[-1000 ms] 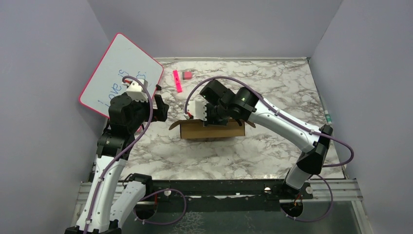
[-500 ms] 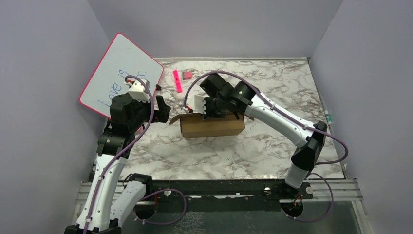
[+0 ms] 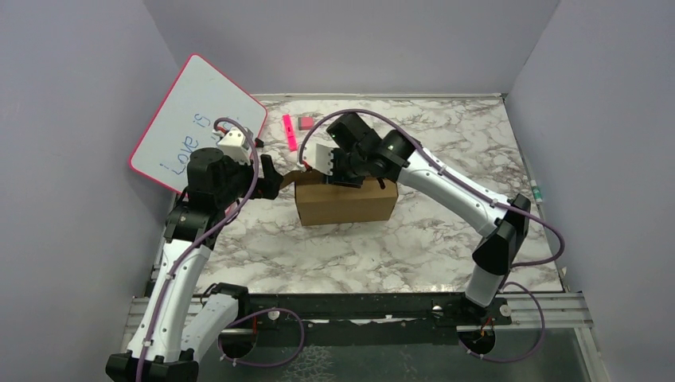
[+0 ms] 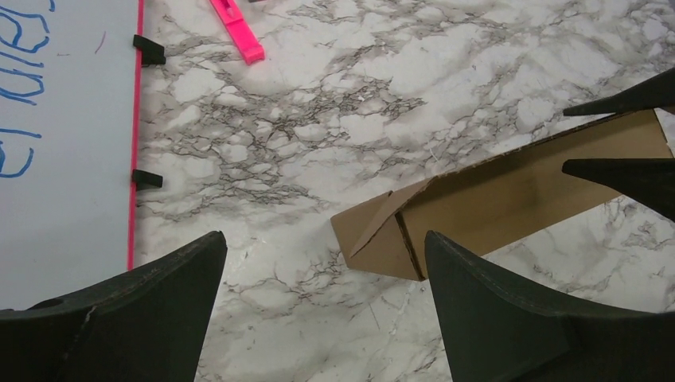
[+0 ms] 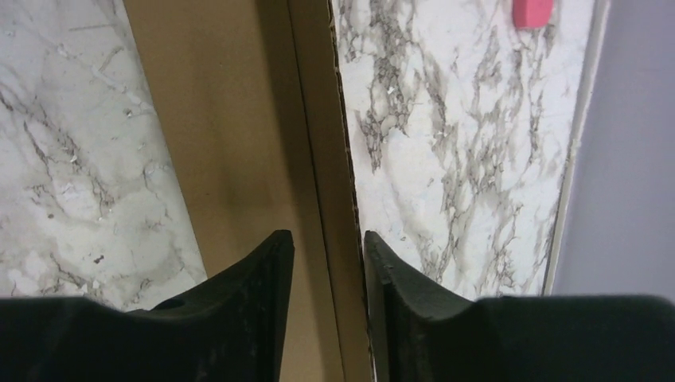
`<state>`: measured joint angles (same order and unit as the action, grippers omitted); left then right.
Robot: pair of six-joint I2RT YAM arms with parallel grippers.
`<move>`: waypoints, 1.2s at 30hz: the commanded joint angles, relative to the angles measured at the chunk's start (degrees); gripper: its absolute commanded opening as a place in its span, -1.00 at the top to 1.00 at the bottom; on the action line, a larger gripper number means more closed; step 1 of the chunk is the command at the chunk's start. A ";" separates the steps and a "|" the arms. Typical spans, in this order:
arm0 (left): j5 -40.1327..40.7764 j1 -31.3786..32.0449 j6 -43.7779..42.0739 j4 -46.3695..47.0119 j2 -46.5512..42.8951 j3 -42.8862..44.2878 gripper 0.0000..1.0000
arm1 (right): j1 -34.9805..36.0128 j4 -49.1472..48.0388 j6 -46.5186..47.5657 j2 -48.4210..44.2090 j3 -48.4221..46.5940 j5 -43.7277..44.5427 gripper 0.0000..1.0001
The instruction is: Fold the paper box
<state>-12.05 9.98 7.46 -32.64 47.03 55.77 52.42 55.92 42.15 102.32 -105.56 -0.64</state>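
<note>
Looks mid-fold, walls raised and ends yet to close, with the left gripper spread wide and empty just left of the box, facing a loose end flap jutting out on that side. Finds the box mid-table as a shallow shell, nothing visible inside it, with the right gripper partly open around a cardboard edge midway along its far top side. Calls next, probably, for bracing that edge while tucking the flap inward, without shoving the box across the table.
</note>
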 commanded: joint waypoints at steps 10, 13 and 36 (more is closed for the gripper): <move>-5.88 0.04 0.26 3.43 3.95 2.52 -0.77 | -0.24 -14.57 -8.54 -12.94 9.02 8.34 -0.06; -6.63 0.04 0.34 3.46 4.25 3.17 -0.70 | -1.15 -14.64 -12.81 -16.19 10.37 10.04 -0.10; -9.74 0.96 -2.93 3.70 9.61 4.86 -0.32 | -18.65 -19.87 -31.31 -32.28 32.09 2.93 -0.14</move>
<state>-19.62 10.31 5.69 -30.06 56.01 58.67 34.81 39.83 13.13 71.31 -74.19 4.51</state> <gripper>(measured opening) 0.674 0.583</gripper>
